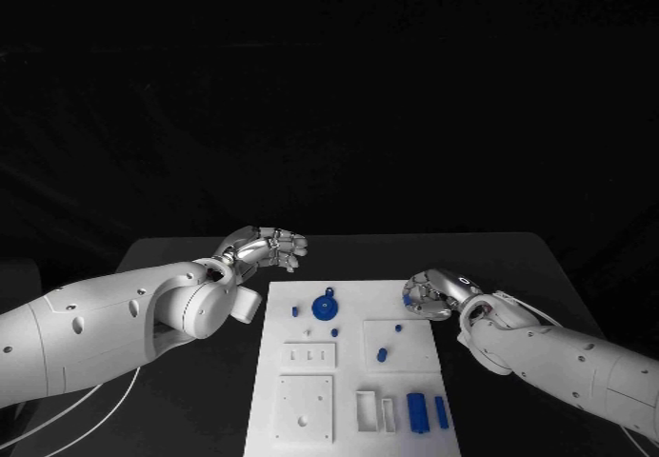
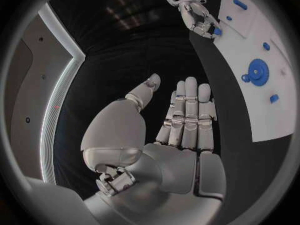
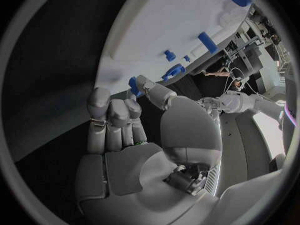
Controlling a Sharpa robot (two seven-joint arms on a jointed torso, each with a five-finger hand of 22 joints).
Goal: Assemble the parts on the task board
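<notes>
At the task board (image 1: pixel 309 400) edge, right robot hand (image 1: pixel 429 293) pinches a blue part (image 1: pixel 408 301) (small).

A black table (image 1: pixel 179 252) spans the middle and lower part of the head view, its far edge running across just above the centre of the frame. Behind it, a dark wrinkled backdrop (image 1: pixel 329 105) fills the upper half. Thin pale cables (image 1: pixel 83 407) trail across the lower left corner, over the tabletop.

White arms (image 1: pixel 83 328), silver segmented hands (image 1: pixel 264 249).
</notes>
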